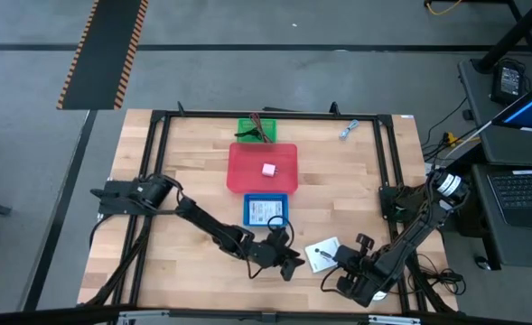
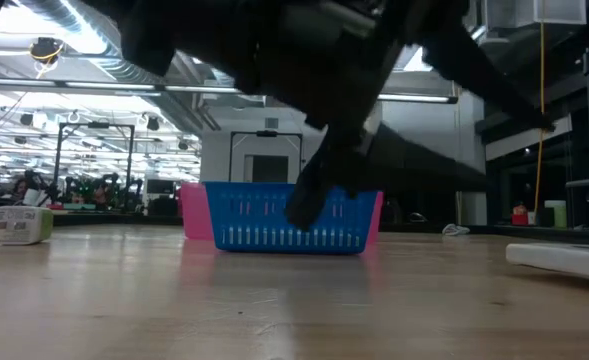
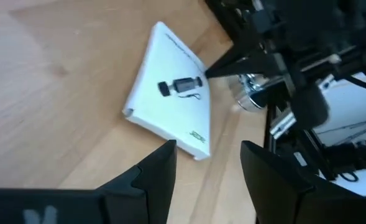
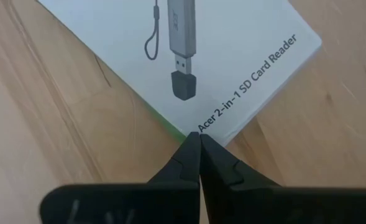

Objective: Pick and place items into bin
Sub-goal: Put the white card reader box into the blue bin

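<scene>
A white printed card box (image 1: pixel 322 254) lies flat on the table near its near edge. It reads "Acer 2-in-1 SD Card Reader" (image 4: pixel 232 56). My right gripper (image 4: pixel 199 138) is shut, its tips at the box's edge. My left gripper (image 3: pixel 207 152) is open and hovers just left of the box (image 3: pixel 170 93), touching nothing. A second white card lies in the blue bin (image 1: pixel 266 210). The pink cube (image 1: pixel 268 169) sits in the pink bin (image 1: pixel 247 162). The dark red cord loop (image 1: pixel 258 131) rests on a green piece, and the blue-grey piece (image 1: pixel 349 129) lies near the far edge. My right gripper meets the white box at the edge below the printed line (image 4: pixel 215 122). Its shut fingertips (image 4: pixel 192 149) come in low from the table's right, with nothing between them. The box lies flat on the table.
The blue bin (image 2: pixel 294 220) stands in the middle of the table, with the pink bin (image 2: pixel 192 210) behind it. A black metal frame (image 1: pixel 387 162) runs round the table. Both arms crowd the near edge; bare wood lies left of the bins.
</scene>
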Robot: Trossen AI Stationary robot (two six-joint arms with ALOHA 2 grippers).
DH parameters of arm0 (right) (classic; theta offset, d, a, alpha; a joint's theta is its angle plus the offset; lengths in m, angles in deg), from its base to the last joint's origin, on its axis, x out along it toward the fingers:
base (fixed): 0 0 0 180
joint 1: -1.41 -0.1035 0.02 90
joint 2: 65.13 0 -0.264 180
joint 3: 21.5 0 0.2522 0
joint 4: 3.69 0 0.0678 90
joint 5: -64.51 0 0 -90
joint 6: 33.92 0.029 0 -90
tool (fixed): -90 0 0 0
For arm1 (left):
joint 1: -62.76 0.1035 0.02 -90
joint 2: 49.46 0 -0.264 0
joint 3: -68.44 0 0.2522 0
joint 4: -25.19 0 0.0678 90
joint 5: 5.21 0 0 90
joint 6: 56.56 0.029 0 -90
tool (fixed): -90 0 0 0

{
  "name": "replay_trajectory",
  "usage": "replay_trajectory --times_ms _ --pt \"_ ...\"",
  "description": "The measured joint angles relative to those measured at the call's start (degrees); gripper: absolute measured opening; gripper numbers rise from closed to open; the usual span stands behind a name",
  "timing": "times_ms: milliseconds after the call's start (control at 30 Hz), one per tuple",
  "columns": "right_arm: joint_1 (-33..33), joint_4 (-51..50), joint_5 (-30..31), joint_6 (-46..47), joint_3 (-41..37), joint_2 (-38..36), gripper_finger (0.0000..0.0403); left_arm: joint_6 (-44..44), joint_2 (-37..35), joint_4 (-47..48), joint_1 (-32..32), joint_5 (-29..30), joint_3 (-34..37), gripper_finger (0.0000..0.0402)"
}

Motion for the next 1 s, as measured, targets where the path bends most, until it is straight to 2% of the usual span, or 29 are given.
replay_trajectory --times_ms 267,433,633,767,900,1000 --pt "0.48 1.29 0.02 -0.22 -0.07 0.07 0.0000 -0.78 1.12 1.32 0.40 -0.65 -0.85 0.0174" --pt "0.63 1.32 -0.03 -0.22 -0.07 0.07 0.0000 -0.70 1.13 10.69 1.22 -4.34 -4.02 0.0173" --pt "0.62 1.47 0.42 -0.21 -0.09 0.10 0.0000 1.17 1.13 18.73 1.73 -4.34 -8.28 0.0173" --pt "0.61 1.53 0.56 -0.20 -0.11 0.11 0.0000 -2.79 1.20 21.90 2.65 -2.50 -8.49 0.0173" --pt "0.61 1.53 0.66 -0.21 -0.11 0.11 0.0000 -5.22 1.45 21.21 3.36 -2.56 -8.55 0.0173" --pt "0.61 1.51 0.74 -0.20 -0.11 0.11 0.0000 -7.65 2.66 20.82 3.61 -4.87 -8.50 0.0173"
